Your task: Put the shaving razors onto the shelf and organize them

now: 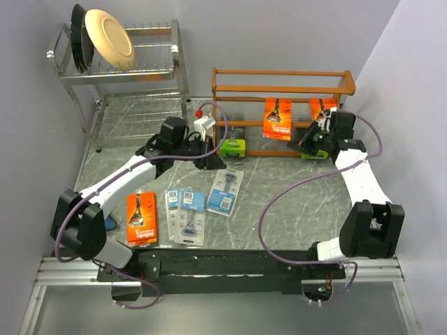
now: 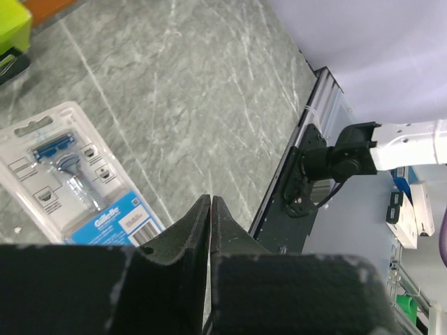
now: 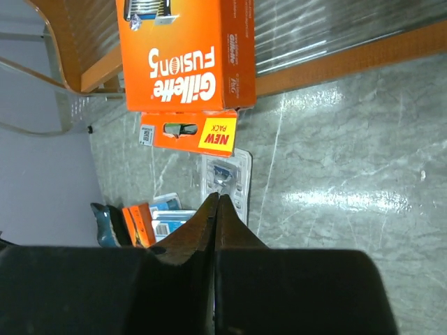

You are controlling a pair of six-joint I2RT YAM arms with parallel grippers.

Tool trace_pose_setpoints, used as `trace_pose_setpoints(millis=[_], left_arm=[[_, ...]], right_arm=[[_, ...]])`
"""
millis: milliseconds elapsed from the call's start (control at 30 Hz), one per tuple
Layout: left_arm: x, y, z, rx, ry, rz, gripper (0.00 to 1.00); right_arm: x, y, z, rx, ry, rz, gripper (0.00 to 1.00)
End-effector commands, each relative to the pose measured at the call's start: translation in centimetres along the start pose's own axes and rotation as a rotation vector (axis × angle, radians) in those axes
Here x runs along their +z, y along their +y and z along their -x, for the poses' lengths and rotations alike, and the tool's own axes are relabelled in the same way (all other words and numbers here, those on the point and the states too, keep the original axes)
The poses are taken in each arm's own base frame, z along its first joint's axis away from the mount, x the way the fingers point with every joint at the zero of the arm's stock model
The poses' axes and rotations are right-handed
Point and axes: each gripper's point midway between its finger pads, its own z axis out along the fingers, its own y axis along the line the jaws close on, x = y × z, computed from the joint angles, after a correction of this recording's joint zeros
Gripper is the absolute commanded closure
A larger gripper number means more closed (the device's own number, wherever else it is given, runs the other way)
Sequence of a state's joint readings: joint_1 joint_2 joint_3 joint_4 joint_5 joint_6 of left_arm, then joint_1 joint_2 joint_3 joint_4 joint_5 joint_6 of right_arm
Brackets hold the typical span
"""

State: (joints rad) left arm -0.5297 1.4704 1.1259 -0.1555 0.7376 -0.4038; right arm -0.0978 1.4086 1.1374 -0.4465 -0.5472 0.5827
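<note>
1. Eight razors are showing. Two orange packs are standing on the shelf, and a loose orange pack is lying on the table. Three blue cards are lying flat near the middle, and two green boxes are sitting at the foot of the shelf.
2. We are seeing the left claw closed tip to tip and holding nothing. It is hanging over the table just beside one blue card.
3. We are seeing the right claw pressed shut as well and empty, low in front of the shelf.
4. We are judging the blue cards as light and fairly stiff, but thin and slippery. As they are lying flat, we are thinking that a pinch on one long edge, or on the raised bubble, is the best hold.
5. We are expecting the loose orange pack to handle the same way, so an edge pinch is suiting it too.
6. We are judging the green boxes as thicker and firmer, so gripping across the two narrow sides is looking easiest.
</note>
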Motion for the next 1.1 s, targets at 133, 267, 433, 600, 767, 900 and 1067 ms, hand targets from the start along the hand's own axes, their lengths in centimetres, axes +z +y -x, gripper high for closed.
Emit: trace_pose_setpoints(millis=[133, 267, 433, 600, 767, 900, 1067], left_arm=[[-0.7, 1.0, 1.0, 0.025, -0.032, 0.029, 0.90], [-0.7, 1.3, 1.2, 0.027, -0.039, 0.036, 0.89], [-1.0, 1.6, 1.2, 0.023, -0.048, 0.049, 0.89], [-1.0, 1.9, 1.5, 0.025, -0.052, 0.057, 0.89], [-0.9, 2.0, 1.5, 0.022, -0.040, 0.059, 0.88], [-2.0, 3.7, 0.4, 0.000, 0.005, 0.165, 0.72], [-7.7, 11.0, -0.2, -0.133, -0.032, 0.503, 0.35]], right_arm=[[1.2, 1.5, 0.9, -0.045, -0.026, 0.006, 1.00], [2.3, 1.4, 2.5, -0.056, -0.044, -0.039, 1.00], [2.3, 1.0, 4.1, -0.056, -0.074, -0.085, 1.00], [2.4, 0.6, 4.5, -0.053, -0.080, -0.100, 1.00], [2.3, 1.1, 3.8, -0.043, -0.056, -0.072, 1.00], [1.3, 1.6, 2.8, -0.039, -0.043, -0.051, 1.00], [-0.8, 2.3, -0.6, -0.094, 0.011, 0.035, 0.56]])
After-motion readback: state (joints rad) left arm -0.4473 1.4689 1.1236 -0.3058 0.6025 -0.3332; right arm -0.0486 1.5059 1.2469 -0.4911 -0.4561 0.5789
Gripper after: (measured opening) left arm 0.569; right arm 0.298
